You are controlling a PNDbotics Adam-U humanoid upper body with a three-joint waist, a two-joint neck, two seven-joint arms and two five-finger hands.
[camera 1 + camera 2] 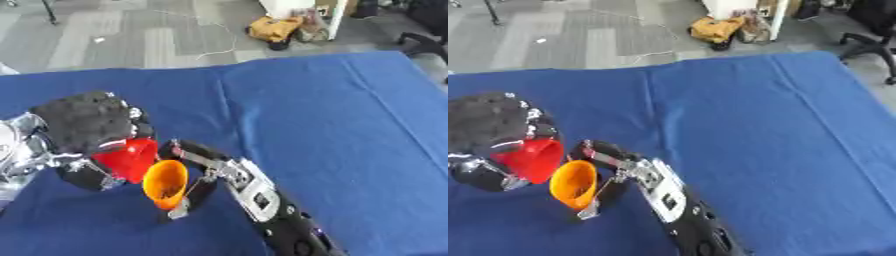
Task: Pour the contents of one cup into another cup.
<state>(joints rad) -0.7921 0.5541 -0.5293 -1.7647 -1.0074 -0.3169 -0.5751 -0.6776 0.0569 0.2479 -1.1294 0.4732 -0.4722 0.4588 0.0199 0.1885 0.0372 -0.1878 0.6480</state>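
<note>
Your left hand comes in from the near left, a bulky shape with a rough black covering over silver joints. Its fingers are curled round the red cup, a smooth, glossy plastic cone tipped over so that its mouth faces right and down toward the second cup.

Your right hand reaches in from the near edge on a black forearm with a silver-white wrist block. Its fingers wrap the orange cup from behind, and one silver-tipped finger shows below the cup's rim. The orange cup is also smooth plastic, tapered, and tilted so that its round open mouth faces left toward you; its inside is orange, and you can see some small dark brown bits lying in it.

The two cups sit just beside each other at the near left, the red rim touching or nearly touching the orange rim. Both are held above the tabletop, which is covered by a blue cloth with a matte weave and soft creases.
</note>
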